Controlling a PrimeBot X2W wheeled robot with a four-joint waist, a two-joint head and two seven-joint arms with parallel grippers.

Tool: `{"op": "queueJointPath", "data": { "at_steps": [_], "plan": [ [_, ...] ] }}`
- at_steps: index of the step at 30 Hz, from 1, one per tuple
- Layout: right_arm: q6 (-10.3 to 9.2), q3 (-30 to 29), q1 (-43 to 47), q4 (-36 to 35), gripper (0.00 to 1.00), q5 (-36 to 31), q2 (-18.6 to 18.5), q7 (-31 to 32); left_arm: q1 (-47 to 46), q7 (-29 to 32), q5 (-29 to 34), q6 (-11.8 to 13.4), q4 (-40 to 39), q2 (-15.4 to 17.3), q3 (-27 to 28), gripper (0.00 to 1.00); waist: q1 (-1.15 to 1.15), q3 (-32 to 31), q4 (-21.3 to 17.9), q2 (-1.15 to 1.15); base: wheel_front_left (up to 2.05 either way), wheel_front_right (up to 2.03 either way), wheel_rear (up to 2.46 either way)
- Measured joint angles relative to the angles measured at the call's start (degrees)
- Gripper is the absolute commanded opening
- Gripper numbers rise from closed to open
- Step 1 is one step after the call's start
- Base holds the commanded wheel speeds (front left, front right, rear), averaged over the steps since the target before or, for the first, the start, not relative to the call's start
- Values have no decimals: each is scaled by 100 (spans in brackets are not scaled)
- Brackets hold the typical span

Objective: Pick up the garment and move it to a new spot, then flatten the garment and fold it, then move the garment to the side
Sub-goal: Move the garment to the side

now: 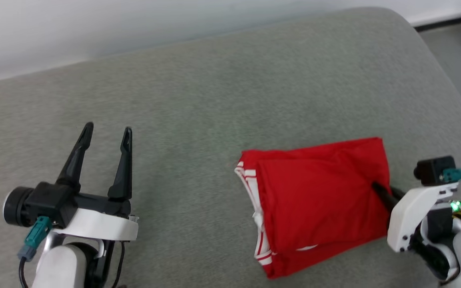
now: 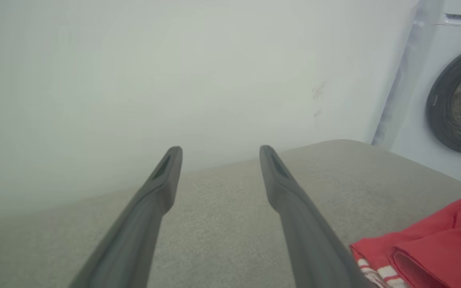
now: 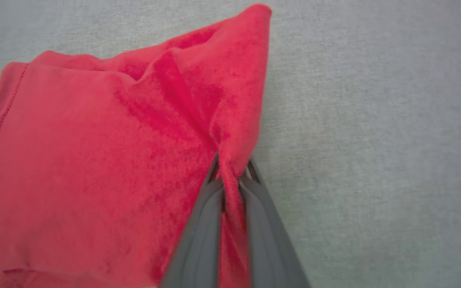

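Clenched on a pinch of red cloth, the right hand has its two dark fingers pressed together with a ridge of fabric squeezed between them, at the near right edge of the jersey. In the head view this hand reaches in from the lower right and meets the cloth at its right side.

The jersey lies folded into a compact, roughly rectangular bundle on the grey cushioned surface, right of centre and toward the near edge. Its red-and-white striped trim shows along the left side of the bundle.

Well apart, at the lower left, the left hand is released, its fingers spread above bare grey fabric and touching nothing. Its wrist view shows those fingers, a pale wall and a white washing machine at the far right.
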Motion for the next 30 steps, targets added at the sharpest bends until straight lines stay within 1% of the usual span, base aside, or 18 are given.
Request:
{"op": "queueJointPath", "data": {
  "at_steps": [7, 10, 14, 21, 26, 30],
  "plan": [
    [1, -231, -865, 883, 0, -9, -180, -509, -233, 348, 75, -89, -600, 165, -226, 100, 0, 577, -691, 0, 0, 0, 0],
    [1, -394, -1296, 1327, 0, -37, -289, -747, -375, 522, 113, -104, -860, 265, -308, 100, 0, 874, -894, 0, 0, 0, 0],
    [1, -700, -1861, 1861, 0, -92, -380, -1092, -637, 775, 147, -144, -1206, 412, -394, 100, 0, 1299, -1064, 0, 0, 0, 0],
    [1, -1351, -2742, 2665, 0, -81, -592, -1763, -1159, 1111, 190, -196, -1731, 684, -523, 100, 1, 2101, -1115, 0, 0, 0, 0],
    [1, -1777, -3145, 3126, 0, -199, -858, -2050, -1426, 1227, 200, -204, -1949, 833, -580, 100, 1, 2596, -1020, 0, 0, 0, 0],
    [0, -2030, -3273, 3471, 0, -386, -1025, -2227, -1557, 1245, 205, -223, -2022, 882, -646, 100, 1, 2842, -884, 0, 0, 0, 0]
  ]
}}
